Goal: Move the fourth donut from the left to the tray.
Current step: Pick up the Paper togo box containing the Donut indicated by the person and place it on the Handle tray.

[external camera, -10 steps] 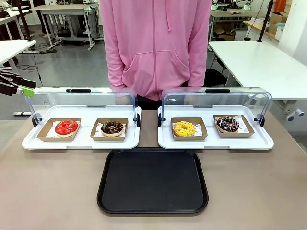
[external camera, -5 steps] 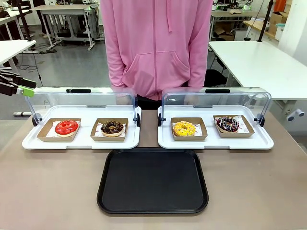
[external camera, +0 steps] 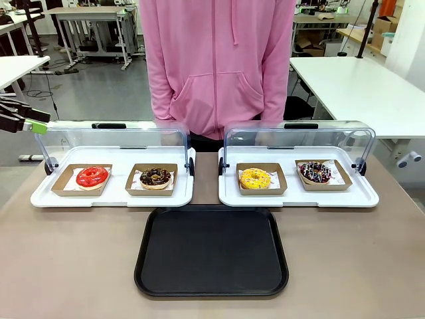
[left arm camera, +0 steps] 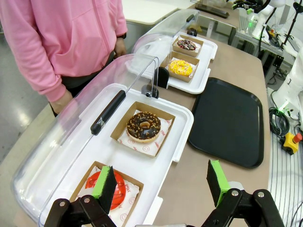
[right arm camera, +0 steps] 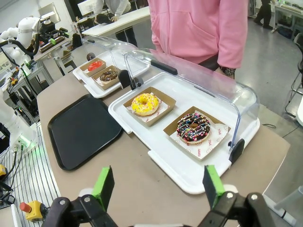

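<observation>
The fourth donut (external camera: 315, 172), chocolate-iced with white drizzle and coloured sprinkles, sits in a brown cardboard holder on the right white tray; it also lies ahead of my right gripper (right arm camera: 157, 187) as the fourth donut (right arm camera: 193, 127). The black tray (external camera: 212, 250) lies in front of the two white trays, seen too as the tray (right arm camera: 83, 130) and the tray (left arm camera: 229, 120). My left gripper (external camera: 26, 123) hovers at the far left, high over the table edge. In the left wrist view, the left gripper (left arm camera: 160, 181) stands open above the red donut. Both grippers are open and hold nothing.
A red donut (external camera: 91, 176) and a chocolate donut with golden crumbs (external camera: 155, 177) sit on the left white tray (external camera: 113, 198). A yellow donut (external camera: 255, 178) shares the right white tray (external camera: 299, 199). Both clear lids are raised. A person in a pink hoodie (external camera: 219, 66) stands at the far side.
</observation>
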Controlling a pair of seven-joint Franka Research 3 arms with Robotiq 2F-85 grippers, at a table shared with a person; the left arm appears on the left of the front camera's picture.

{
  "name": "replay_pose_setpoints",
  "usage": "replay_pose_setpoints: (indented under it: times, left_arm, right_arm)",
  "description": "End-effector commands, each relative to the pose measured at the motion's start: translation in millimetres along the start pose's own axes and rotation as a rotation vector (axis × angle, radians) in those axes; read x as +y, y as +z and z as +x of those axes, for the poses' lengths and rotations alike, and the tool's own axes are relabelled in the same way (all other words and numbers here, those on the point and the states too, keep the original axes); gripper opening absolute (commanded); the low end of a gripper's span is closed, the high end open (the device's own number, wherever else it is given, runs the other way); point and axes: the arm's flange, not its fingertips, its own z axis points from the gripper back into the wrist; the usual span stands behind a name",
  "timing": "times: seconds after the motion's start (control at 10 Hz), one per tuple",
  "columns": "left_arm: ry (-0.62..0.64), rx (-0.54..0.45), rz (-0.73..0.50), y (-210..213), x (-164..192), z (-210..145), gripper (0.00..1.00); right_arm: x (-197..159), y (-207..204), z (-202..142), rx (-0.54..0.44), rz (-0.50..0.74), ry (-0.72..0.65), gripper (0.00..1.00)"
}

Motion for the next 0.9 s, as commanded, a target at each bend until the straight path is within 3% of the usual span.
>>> replay_pose_setpoints:
  times: [0.0, 0.8]
  left_arm:
    - [0.001, -0.006, -0.004, -0.4, -1.0, 1.3, 1.0]
    - [0.001, -0.006, -0.004, -0.4, -1.0, 1.3, 1.0]
  right_arm:
    - [-2.6, -1.2, 1.1, -0.03, -0.004, 0.026, 1.0]
    - [-2.6, -1.2, 1.1, -0.03, -0.004, 0.026, 1.0]
